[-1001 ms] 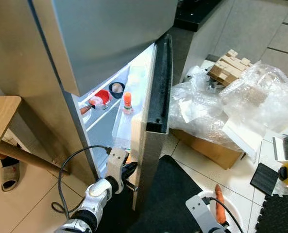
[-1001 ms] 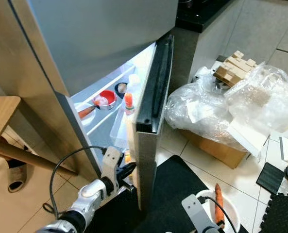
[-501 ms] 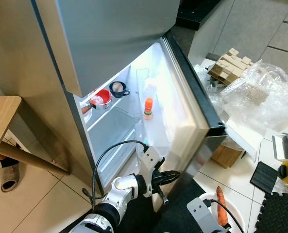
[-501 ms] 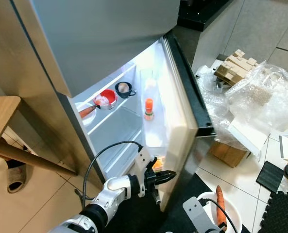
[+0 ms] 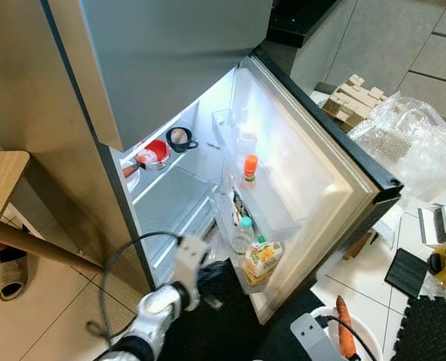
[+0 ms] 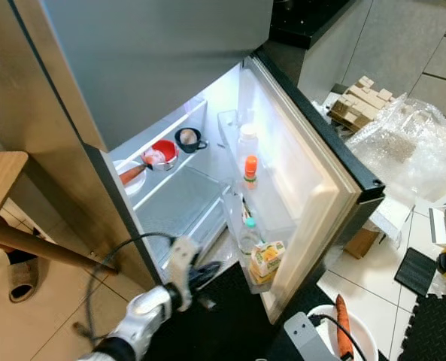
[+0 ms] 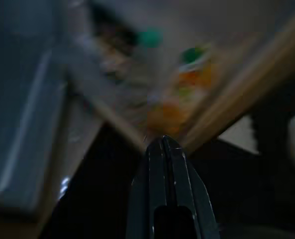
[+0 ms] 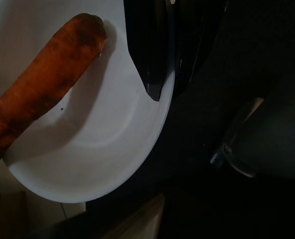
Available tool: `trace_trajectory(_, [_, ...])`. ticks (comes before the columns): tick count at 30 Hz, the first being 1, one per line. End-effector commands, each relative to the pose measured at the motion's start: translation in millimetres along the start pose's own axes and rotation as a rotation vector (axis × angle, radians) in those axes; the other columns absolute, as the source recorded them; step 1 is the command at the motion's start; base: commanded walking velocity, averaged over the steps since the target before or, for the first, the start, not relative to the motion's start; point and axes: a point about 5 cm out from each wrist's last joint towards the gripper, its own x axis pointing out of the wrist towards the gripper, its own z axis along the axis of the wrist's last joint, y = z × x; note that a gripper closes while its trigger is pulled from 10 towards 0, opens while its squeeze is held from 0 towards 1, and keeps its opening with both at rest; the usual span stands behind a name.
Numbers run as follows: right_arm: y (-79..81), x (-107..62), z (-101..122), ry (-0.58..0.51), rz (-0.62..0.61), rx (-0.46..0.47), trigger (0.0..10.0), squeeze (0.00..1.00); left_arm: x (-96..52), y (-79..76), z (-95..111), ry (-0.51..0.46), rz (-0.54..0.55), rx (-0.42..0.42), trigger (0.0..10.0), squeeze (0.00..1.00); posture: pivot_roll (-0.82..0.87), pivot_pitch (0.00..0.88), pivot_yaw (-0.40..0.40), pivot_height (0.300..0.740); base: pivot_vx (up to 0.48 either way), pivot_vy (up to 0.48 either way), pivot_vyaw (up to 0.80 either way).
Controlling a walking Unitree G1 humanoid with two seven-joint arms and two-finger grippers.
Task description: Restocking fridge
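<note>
The fridge door (image 5: 305,173), ajar a second ago, now stands wide open. The left gripper (image 5: 207,278), fingers pressed together and empty, has drawn back toward nine o'clock. The right gripper (image 8: 154,74) clamps the white bowl (image 8: 87,149) holding the carrot (image 8: 43,94), ready for loading.

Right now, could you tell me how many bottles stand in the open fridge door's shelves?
3: a clear white-capped bottle uppermost, an orange-capped bottle just below, and a green-capped bottle lowest beside the juice carton. Others may be hidden.

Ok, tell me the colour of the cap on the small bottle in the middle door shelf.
Orange cap on the small bottle, clearest in the left eye view.
</note>
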Motion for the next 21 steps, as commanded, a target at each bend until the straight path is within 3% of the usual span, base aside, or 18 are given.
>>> trace_trajectory(1, [1.8,-1.1,-4.0,0.010,0.005,-0.014,10.0,0.00,-10.6,9.1,-13.2,0.055,0.079,0.022,10.0,0.00,-0.14,0.113,-0.025,0.740,0.000,0.000,0.00])
trace_trajectory(2, [1.8,-1.1,-4.0,0.010,0.005,-0.014,10.0,0.00,-10.6,9.1,-13.2,0.055,0.079,0.022,10.0,0.00,-0.14,0.113,-0.025,0.740,0.000,0.000,0.00])
trace_trajectory(4, [2.1,1.8,10.7,-0.055,0.011,-0.007,10.0,0.00,-25.5,23.2,-28.3,0.120,0.223,0.028,10.0,0.00,-0.13,0.115,-0.028,0.740,0.000,0.000,0.00])
trace_trajectory(8, [3.7,4.6,30.6,-0.141,0.037,0.008,10.0,0.00,-35.8,28.0,-39.3,0.149,0.305,-0.003,10.0,0.00,-0.13,0.117,-0.028,0.740,0.000,0.000,0.00])
trace_trajectory(15, [12.7,7.1,65.8,-0.283,0.130,-0.054,10.0,0.00,-39.6,21.5,-47.5,0.153,0.331,-0.017,10.0,0.00,-0.13,0.116,-0.032,0.740,0.000,0.000,0.00])
trace_trajectory(17, [20.9,6.7,85.2,-0.359,0.198,-0.122,10.0,0.00,-38.5,19.5,-47.6,0.150,0.346,-0.018,10.0,0.00,-0.12,0.116,-0.037,0.740,0.000,0.000,0.00])
trace_trajectory(21, [28.9,5.9,97.7,-0.406,0.246,-0.198,10.0,0.00,-37.8,19.0,-47.6,0.150,0.358,-0.016,10.0,0.00,-0.12,0.115,-0.038,0.740,0.000,0.000,0.00])
